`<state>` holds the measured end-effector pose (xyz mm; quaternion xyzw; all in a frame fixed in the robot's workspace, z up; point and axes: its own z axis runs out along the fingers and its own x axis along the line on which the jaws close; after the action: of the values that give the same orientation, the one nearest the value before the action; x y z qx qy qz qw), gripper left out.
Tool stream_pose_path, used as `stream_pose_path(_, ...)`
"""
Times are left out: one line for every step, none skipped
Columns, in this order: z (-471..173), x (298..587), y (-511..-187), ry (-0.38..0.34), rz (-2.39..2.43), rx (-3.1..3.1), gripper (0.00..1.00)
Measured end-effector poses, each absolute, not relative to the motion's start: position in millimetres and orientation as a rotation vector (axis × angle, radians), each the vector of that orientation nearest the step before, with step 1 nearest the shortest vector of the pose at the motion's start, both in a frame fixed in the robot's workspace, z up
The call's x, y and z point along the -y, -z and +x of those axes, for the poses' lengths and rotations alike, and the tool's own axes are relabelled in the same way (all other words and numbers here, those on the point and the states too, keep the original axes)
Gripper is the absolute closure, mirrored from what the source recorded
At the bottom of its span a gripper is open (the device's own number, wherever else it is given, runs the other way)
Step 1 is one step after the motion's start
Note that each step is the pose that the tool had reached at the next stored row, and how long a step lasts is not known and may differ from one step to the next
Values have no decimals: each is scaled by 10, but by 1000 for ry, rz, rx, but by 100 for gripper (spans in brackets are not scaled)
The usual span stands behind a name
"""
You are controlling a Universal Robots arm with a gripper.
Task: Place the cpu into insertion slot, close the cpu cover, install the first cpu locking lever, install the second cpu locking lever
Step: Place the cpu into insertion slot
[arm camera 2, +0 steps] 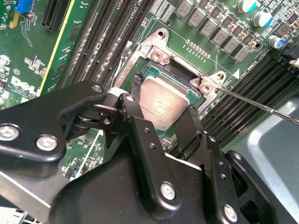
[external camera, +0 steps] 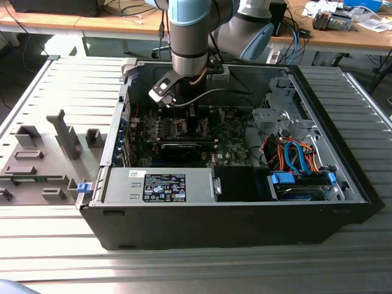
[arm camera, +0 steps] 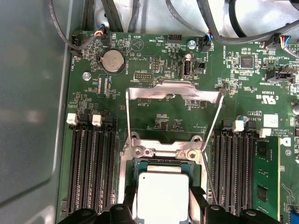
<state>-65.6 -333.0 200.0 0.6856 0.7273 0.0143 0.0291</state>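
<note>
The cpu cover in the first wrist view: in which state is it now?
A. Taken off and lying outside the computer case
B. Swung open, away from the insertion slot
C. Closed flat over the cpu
B: the cpu cover stands swung open beyond the insertion slot, green board showing through its window, and the cpu lies uncovered between the fingers.

Matt grey-metal cpu (arm camera: 162, 195) (black matt fingers (arm camera 2: 192, 124))
</note>
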Motion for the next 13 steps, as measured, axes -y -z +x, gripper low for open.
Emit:
stream_pose_path(-655,3330,-2000,-44,2115,-2243,47)
stream_pose_path(-654,3330,-2000,-44,2115,-2243,47)
stream_pose_path(-653,3330,-2000,-44,2115,-2243,47)
stream_pose_path(-652,3330,-2000,-44,2115,-2243,47)
stream_pose_path(-651,3330,-1999,-45,2115,-2243,47)
stream_pose_path(-649,3329,-1998,-45,2115,-2243,45)
stream_pose_path(-649,3330,-1999,-44,2115,-2243,39)
stream_pose_path(-648,3330,-1999,-44,2115,-2243,39)
stream_pose_path(-647,3330,-2000,-44,2115,-2243,39)
stream_pose_path(-646,3330,-2000,-44,2115,-2243,39)
stream_pose_path(-646,3333,-2011,-44,2116,-2243,39)
stream_pose_path(-646,3333,-2074,-46,2117,-2243,39)
stream_pose_path(-646,3333,-2116,-46,2117,-2243,39)
